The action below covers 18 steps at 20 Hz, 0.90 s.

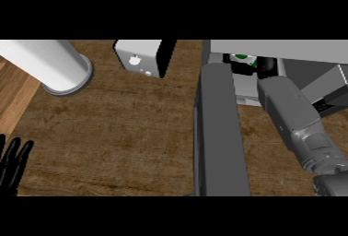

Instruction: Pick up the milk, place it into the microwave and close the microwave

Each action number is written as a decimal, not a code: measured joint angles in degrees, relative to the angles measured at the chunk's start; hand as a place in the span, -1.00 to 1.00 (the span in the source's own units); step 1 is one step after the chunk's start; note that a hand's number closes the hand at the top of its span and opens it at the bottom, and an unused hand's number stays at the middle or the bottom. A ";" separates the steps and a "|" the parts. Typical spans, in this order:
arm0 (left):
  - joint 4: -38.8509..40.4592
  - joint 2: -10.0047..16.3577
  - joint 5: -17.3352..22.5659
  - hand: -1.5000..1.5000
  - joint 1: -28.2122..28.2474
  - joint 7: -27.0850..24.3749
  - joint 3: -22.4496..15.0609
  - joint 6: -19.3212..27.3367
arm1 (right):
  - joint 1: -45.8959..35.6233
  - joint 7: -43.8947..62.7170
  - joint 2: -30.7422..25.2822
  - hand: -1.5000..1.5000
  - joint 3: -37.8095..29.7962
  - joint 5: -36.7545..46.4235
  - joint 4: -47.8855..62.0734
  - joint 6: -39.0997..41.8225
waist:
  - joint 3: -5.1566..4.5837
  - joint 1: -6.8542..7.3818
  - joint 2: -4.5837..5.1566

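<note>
Mostly the desk (122, 138) fills the view, brown wood with lighter wood floor past its left edge. At the upper right stands the microwave (285, 46), cut off by the frame. Only its pale top shows, and that top hides nearly all of the inside. Its door (221, 138) is swung open and seen edge-on, a long grey slab reaching down to the lower edge. Beside it the right arm (292, 115) slants up from the lower right corner into the opening. A white cylinder (48, 60) on a grey base sits at the upper left, its top cropped. Near it is a small white box (139, 57) with a black side, hard to identify. The left hand (14, 161) rests released at the lower left edge, fingers up, partly cropped. The right hand (267, 68) is only dark patches under the microwave top; I cannot tell whether it grasps anything. The milk (242, 58), white with a green mark, sits inside the microwave just beside that hand.
</note>
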 measured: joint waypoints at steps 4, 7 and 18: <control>-0.57 0.36 -1.02 -1.00 -0.75 0.49 -0.43 0.18 | -1.81 1.97 -1.05 1.00 -2.01 -0.97 1.57 -5.30 | 0.06 1.04 0.52; -0.72 0.67 -1.78 -1.00 -1.10 0.54 -0.69 0.07 | -2.09 1.96 -1.56 1.00 -2.85 -1.09 2.23 -10.15 | 0.07 1.80 0.93; -0.16 0.90 -5.58 -1.00 -4.00 1.62 -2.73 1.03 | -4.27 3.51 -2.37 -1.00 1.43 5.09 5.85 -24.88 | 0.06 3.78 2.07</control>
